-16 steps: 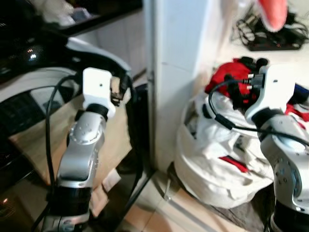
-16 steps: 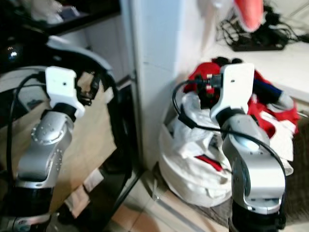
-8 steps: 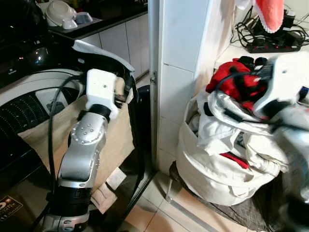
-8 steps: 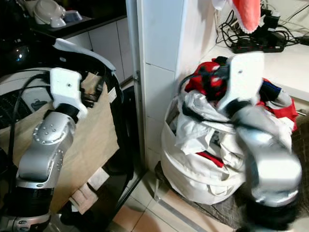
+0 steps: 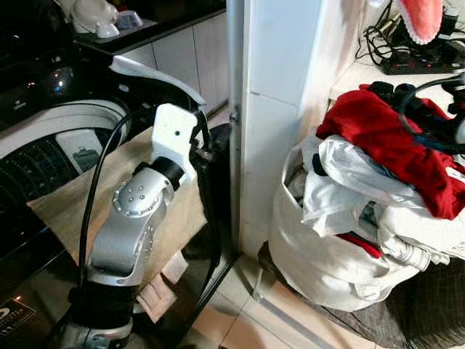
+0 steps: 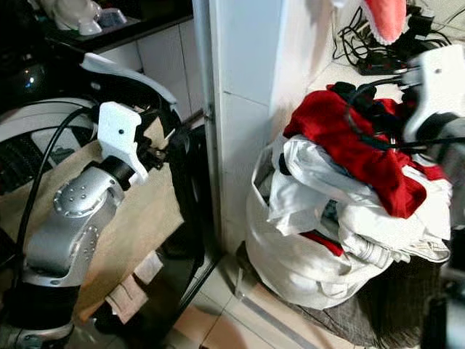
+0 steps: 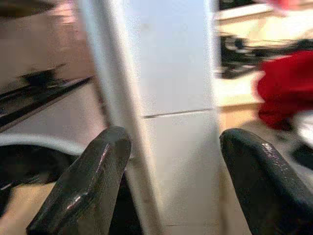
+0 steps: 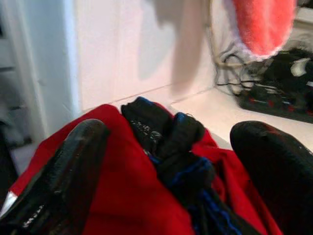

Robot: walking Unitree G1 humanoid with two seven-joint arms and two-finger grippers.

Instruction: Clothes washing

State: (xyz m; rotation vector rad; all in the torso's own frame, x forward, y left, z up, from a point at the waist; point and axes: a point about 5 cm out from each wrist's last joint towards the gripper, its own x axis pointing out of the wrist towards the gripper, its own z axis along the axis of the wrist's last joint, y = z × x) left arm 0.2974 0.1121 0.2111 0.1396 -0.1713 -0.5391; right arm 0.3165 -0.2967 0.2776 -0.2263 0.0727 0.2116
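A white laundry bag stands on a dark seat beside a white pillar, heaped with white clothes. A red garment lies on top, with a black and blue garment on it. My right gripper hovers just above these two garments, open and holding nothing; its white wrist is at the right edge. The washing machine sits at the left with a beige cloth draped over its front. My left gripper is open and empty between the machine and the pillar, facing the pillar.
The white tiled pillar separates machine and bag. A ledge behind the bag holds a power strip and tangled cables. A pink fluffy item hangs above. Dishes sit on the black counter. A dark seat is under the bag.
My right arm has swung off to the right, uncovering the pile and the red garment. The left wrist has shifted a little towards the pillar. The view itself has shifted slightly.
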